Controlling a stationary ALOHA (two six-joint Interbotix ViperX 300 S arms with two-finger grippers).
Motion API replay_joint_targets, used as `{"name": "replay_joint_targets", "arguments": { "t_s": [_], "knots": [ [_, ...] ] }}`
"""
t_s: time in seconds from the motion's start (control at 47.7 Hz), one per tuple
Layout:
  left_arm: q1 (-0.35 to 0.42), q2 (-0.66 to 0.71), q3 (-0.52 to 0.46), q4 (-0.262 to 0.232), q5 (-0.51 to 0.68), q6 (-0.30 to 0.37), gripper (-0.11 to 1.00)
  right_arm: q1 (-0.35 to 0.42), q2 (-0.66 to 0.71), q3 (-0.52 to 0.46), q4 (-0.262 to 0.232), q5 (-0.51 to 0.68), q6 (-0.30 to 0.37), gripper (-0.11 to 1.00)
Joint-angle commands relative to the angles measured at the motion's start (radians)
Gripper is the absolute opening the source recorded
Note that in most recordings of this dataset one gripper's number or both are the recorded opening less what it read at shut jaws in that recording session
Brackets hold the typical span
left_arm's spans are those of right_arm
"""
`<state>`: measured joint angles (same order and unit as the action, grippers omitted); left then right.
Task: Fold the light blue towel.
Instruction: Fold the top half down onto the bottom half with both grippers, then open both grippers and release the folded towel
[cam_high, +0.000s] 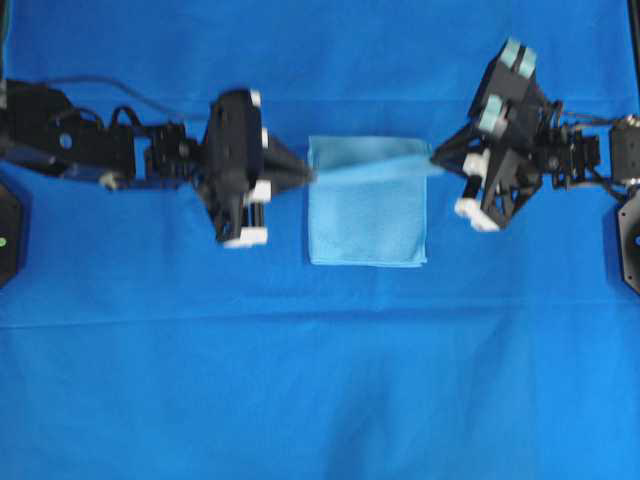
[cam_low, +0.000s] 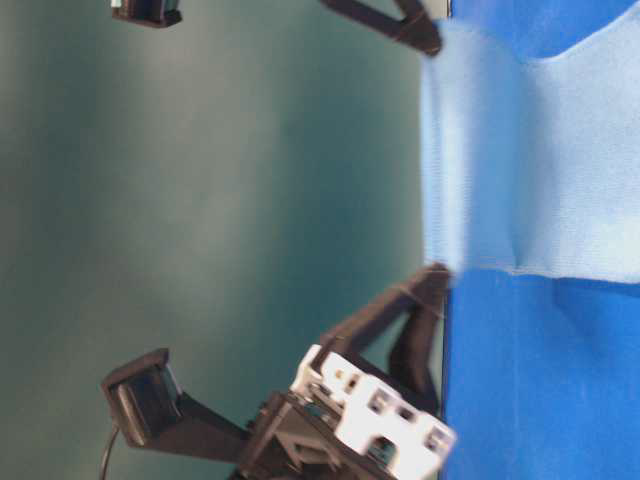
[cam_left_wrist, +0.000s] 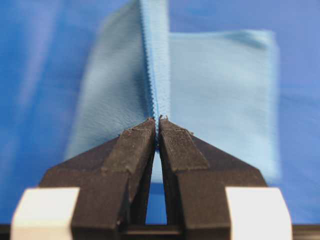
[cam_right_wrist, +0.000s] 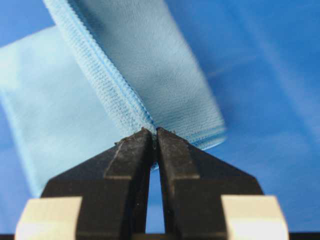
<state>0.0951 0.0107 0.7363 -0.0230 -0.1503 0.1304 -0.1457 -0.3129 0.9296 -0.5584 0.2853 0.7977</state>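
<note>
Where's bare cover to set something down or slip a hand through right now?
Free: the dark blue table covering below the light blue towel, and the strip above it. Crowded: the middle band, where the left gripper and right gripper pinch the towel's lifted edge.

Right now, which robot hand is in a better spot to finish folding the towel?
Neither; it takes both. The left hand and right hand each pinch one end of the light blue towel's lifted edge, stretched between them above the rest.

There is no text, label, brand, number or sign that can be read in any of the four views; the surfaces that show carry no legible writing at all
</note>
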Motion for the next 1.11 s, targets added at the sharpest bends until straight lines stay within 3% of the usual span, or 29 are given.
{"name": "replay_joint_targets", "arguments": {
  "t_s": [0.0, 0.377, 0.649, 0.88, 0.922, 0.984, 1.089],
  "knots": [
    [-0.044, 0.008, -0.003, -0.003, 0.005, -0.018, 0.04, 0.037, 0.014, 0.008, 0.002, 0.012, 0.043, 0.06],
    [-0.141, 0.124, -0.018, -0.002, -0.031, -0.083, 0.04, 0.153, 0.146, 0.009, 0.002, -0.011, 0.183, 0.06],
    [-0.152, 0.158, -0.021, -0.003, -0.057, -0.083, 0.04, 0.163, 0.213, 0.0, 0.002, -0.1, 0.195, 0.06],
    [-0.13, 0.158, -0.025, -0.003, -0.064, -0.083, 0.04, 0.163, 0.233, -0.021, -0.003, -0.101, 0.195, 0.06],
    [-0.129, 0.158, -0.026, -0.003, -0.064, -0.083, 0.07, 0.163, 0.235, -0.025, -0.005, -0.104, 0.193, 0.07],
    [-0.129, 0.158, -0.029, -0.003, -0.066, -0.083, 0.2, 0.167, 0.235, -0.028, -0.006, -0.107, 0.193, 0.08],
    [-0.129, 0.158, -0.029, -0.003, -0.066, -0.083, 0.46, 0.173, 0.235, -0.032, -0.006, -0.107, 0.19, 0.36]
  ]
}}
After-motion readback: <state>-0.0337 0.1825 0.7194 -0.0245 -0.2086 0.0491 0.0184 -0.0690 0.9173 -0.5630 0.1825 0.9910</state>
